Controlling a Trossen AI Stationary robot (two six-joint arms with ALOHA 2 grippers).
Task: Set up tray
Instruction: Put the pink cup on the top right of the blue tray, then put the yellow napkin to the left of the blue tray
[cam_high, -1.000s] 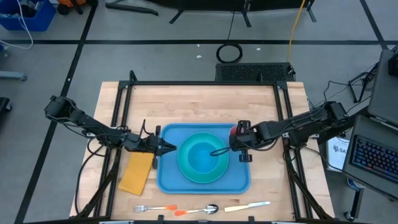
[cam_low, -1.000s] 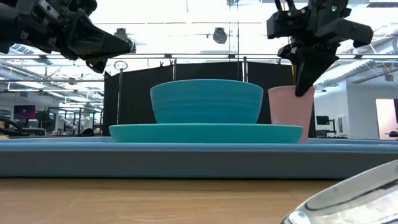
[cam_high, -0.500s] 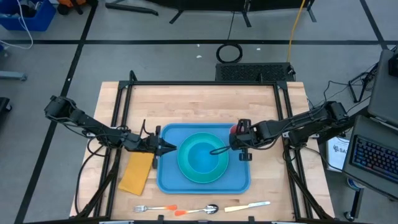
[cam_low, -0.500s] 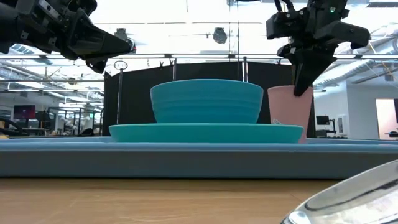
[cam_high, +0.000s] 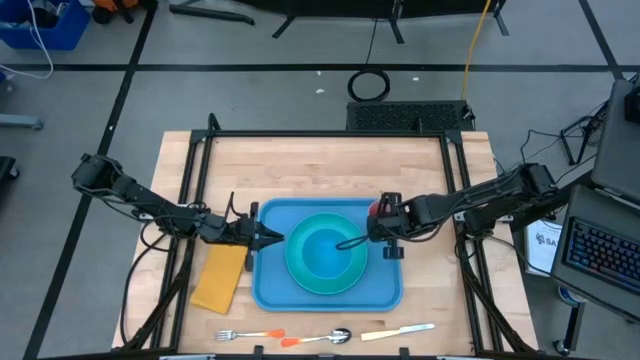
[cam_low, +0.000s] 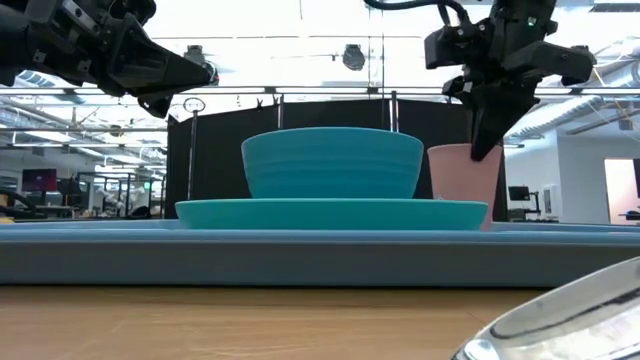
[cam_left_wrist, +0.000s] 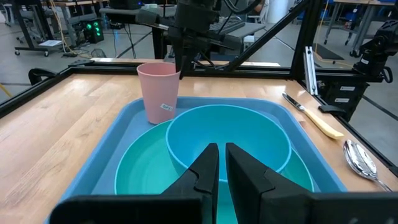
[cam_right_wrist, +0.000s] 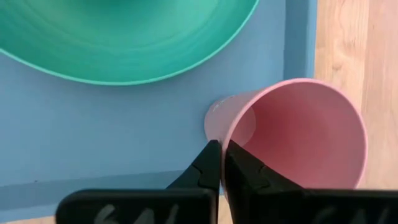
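Table (cam_high: 320, 165): pale wooden top inside a black frame, both arms reaching in over it from either side.
Tray (cam_high: 268, 290): the big blue one lies flat on the table between the two grippers, its near-left edge just under the left fingertips and its far-right corner under the right ones.
Plate (cam_high: 300, 280): round teal plate sitting in the middle of the tray, between the two sets of fingers.
Bowl (cam_left_wrist: 249, 134): blue bowl resting on the plate, just ahead of the left fingers.
Napkin (cam_high: 220, 278): yellow, flat on the wood beside the tray's left edge, just below the left arm.
Cup (cam_right_wrist: 311, 127): pink, upright in the tray's far-right corner, right at the right fingertips; its rim sits at the tips, but I can't tell whether it is pinched.
Cutlery: a fork (cam_high: 245, 335), spoon (cam_high: 325, 337) and knife (cam_high: 398, 331) lie in a row on the table in front of the tray, well apart from both grippers.
Left gripper (cam_left_wrist: 221, 155): hovers above the tray's left edge, pointing at the bowl, fingers drawn in narrow with only a slim gap, holding nothing.
Right gripper (cam_right_wrist: 219, 152): pointing down at the cup's rim, fingers pressed together.
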